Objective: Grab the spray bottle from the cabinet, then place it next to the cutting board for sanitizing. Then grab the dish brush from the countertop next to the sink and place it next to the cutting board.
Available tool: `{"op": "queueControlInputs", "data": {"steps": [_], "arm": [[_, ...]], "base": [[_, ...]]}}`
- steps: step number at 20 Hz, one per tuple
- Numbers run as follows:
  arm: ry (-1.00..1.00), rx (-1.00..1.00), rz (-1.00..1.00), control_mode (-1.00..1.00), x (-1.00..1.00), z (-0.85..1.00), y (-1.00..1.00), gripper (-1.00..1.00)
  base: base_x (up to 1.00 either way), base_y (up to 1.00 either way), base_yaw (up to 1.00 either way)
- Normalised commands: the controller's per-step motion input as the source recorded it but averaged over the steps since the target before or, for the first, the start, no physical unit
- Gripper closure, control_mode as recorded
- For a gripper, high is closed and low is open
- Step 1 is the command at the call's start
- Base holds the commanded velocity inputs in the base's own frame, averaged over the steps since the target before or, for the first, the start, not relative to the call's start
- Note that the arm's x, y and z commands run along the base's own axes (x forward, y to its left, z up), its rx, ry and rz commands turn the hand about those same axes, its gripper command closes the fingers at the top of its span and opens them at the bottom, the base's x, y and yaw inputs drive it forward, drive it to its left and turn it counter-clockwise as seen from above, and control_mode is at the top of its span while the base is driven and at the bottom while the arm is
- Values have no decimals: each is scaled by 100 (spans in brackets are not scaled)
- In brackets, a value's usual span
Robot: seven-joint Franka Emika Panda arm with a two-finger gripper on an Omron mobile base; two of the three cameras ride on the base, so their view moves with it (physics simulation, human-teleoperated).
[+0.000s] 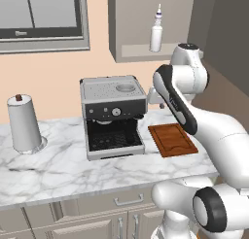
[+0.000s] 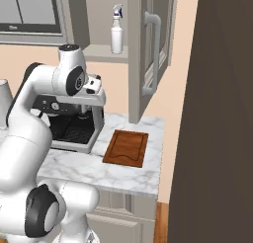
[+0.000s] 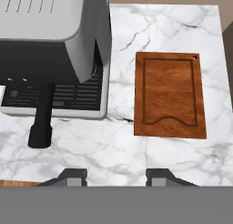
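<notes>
The spray bottle (image 1: 156, 33) stands upright in the open niche at the bottom of the cabinet (image 1: 141, 19), at about one o'clock above the coffee machine (image 1: 113, 115); the cutting board (image 3: 169, 94) lies flat on the marble desk (image 3: 127, 141), just beside the machine at its three o'clock. The pincer (image 3: 116, 176) hangs over the desk, jaws parted and holding nothing; a paper-towel roll (image 1: 23, 124) stands well apart at nine o'clock.

- The spray bottle (image 1: 156, 33), white with a narrow neck and dark-tipped nozzle, stands upright in the open shelf niche of the grey-taupe cabinet (image 1: 136, 19).
- The reddish-brown cutting board (image 3: 169, 94) lies flat near the right edge of the marble surface (image 3: 123, 141).
</notes>
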Motion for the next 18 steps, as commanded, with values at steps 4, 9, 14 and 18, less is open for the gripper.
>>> {"op": "queueControlInputs", "data": {"steps": [4, 9, 14, 18], "arm": [[-4, 0, 0, -100, -37, 0, 0, -100], [-42, -3, 0, -100, -70, 15, 0, -100], [-43, -1, 0, -100, -57, 48, 0, -100], [-37, 0, 0, -100, -43, 59, 0, -100]], "base": [[0, 0, 0], [0, 0, 0], [0, 0, 0], [0, 0, 0]]}}
